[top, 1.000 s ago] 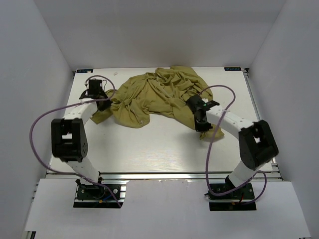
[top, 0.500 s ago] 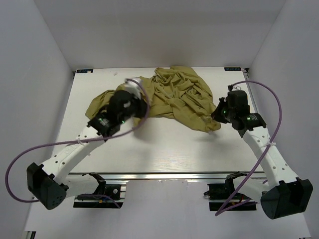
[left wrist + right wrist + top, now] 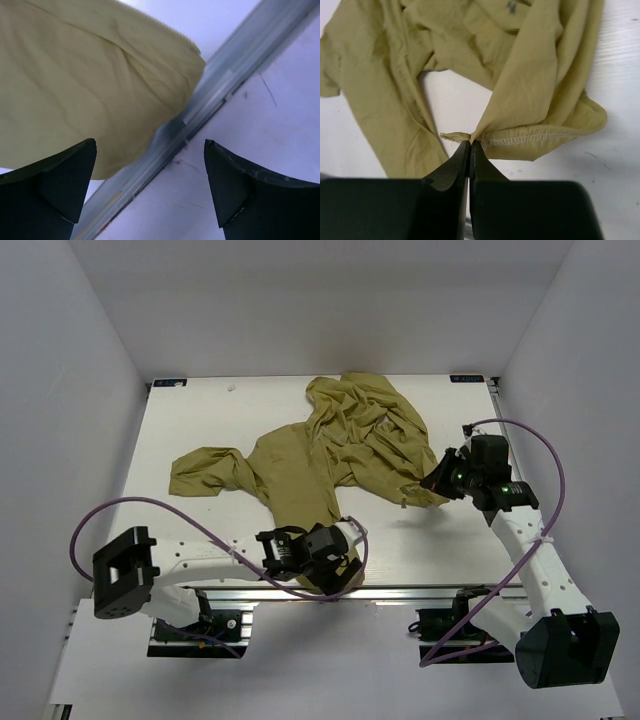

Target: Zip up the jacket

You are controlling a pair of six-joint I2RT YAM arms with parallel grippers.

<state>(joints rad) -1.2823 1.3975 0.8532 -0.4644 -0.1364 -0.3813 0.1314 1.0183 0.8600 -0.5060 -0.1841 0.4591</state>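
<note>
Right pincer [image 3: 470,142] first: it was clamped fully closed, both black fingers [image 3: 451,170] pressed together on a small pinch of stitched hem at a corner of the jacket [image 3: 370,90]. From that pinch the fabric fanned up and away, pulled into a taut fold off to the right. A line of zipper teeth [image 3: 412,116] ran along the edge of the panel just left of the fingers. In the overhead view the right pincer [image 3: 438,483] sat at the right-hand edge of the jacket [image 3: 340,440], over on the right side of the desk [image 3: 200,415].

The left pincer [image 3: 149,145] was the opposite: jaws spread wide, nothing between them, nothing gripped. Through the gap you could see a rounded corner of the jacket [image 3: 75,75] lying right at the aluminium rail [image 3: 210,85] that edges the desk. From above, the left pincer [image 3: 335,558] was down at the near edge, around the middle, just past the bottom end of the jacket's long panel.

The jacket itself lay wrinkled and olive-green across the middle and far part of the desk. It was bunched up toward the far centre-right, with one sleeve [image 3: 205,468] stretched flat out to the left and one long panel reaching down toward the near edge.
</note>
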